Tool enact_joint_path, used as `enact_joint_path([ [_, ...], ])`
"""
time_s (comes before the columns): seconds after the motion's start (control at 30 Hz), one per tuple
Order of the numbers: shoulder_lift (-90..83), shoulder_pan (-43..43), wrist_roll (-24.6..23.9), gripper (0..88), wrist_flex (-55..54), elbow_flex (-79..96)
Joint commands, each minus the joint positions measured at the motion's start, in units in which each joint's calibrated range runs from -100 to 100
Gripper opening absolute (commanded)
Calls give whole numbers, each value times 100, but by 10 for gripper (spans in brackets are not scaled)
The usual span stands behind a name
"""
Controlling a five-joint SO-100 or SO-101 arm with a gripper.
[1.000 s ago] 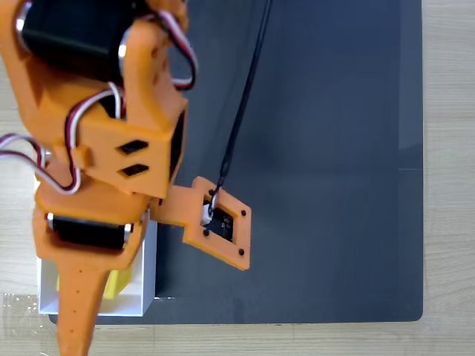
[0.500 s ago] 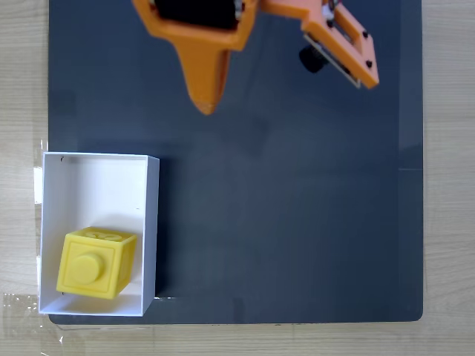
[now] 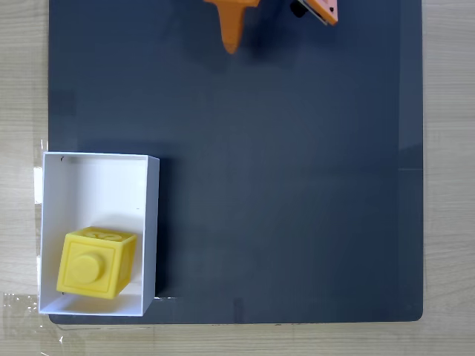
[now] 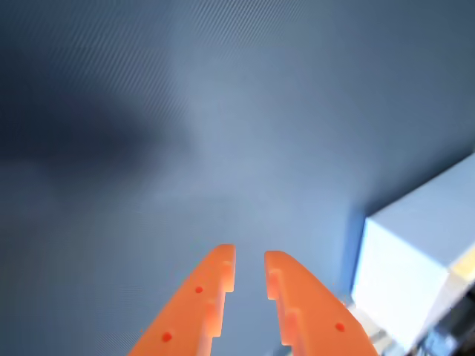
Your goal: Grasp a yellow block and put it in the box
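Observation:
The yellow block [image 3: 93,261] lies in the near left corner of the white box [image 3: 96,185] in the fixed view, stud face up, with nothing touching it. My orange gripper [image 3: 232,38] pokes in from the top edge of that view, far from the box and above bare mat. In the wrist view the gripper [image 4: 250,256] is open by a narrow gap with nothing between the fingers. The box [image 4: 408,274] stands to its right there, and a sliver of yellow shows at the right edge.
A dark grey mat [image 3: 297,185] covers most of the light wooden table [image 3: 449,185]. The box sits at the mat's lower left corner in the fixed view. The orange wrist camera mount [image 3: 320,9] shows at the top edge.
The arm has pulled away from over the box towards the top edge of the fixed view. The yellow block stays in the box, uncovered.

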Motion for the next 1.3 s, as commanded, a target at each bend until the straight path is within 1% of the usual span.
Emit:
enact_joint_path([
  [0.0,-1007,3,-8,51,589,233],
  [0.13,-1727,62,-13,44,1095,469],
  [1.27,-1668,45,-19,44,1060,478],
])
